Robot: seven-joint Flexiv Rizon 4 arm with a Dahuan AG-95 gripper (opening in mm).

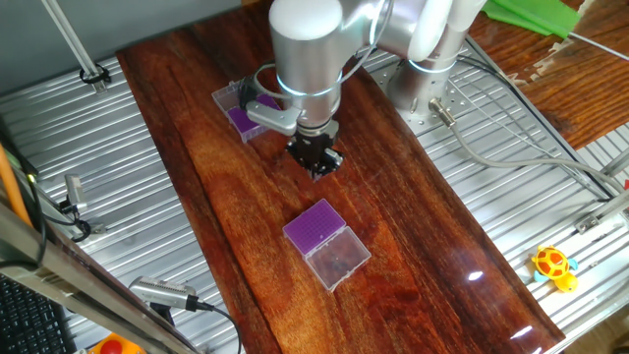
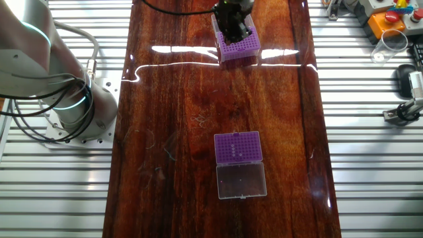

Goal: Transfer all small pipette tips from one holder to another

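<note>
Two holders with purple inserts lie on the wooden table. One holder (image 1: 239,111) (image 2: 238,49) sits close to the arm's base, partly hidden behind the arm in one fixed view. The second holder (image 1: 317,228) (image 2: 238,147) lies mid-table with its clear lid (image 1: 338,259) (image 2: 241,180) folded open flat. My gripper (image 1: 316,162) (image 2: 234,25) hangs above the table by the first holder, its dark fingers pointing down. The small pipette tips are too tiny to pick out; only faint dots show on the inserts. Nothing visible shows between the fingers.
The arm's base (image 1: 423,84) (image 2: 79,112) stands on the metal bench beside the wooden table (image 1: 413,246) (image 2: 172,165). A yellow toy (image 1: 553,267) lies on the bench, and cables (image 1: 531,157) run over it. Tools and a clear cup (image 2: 393,45) sit off the board.
</note>
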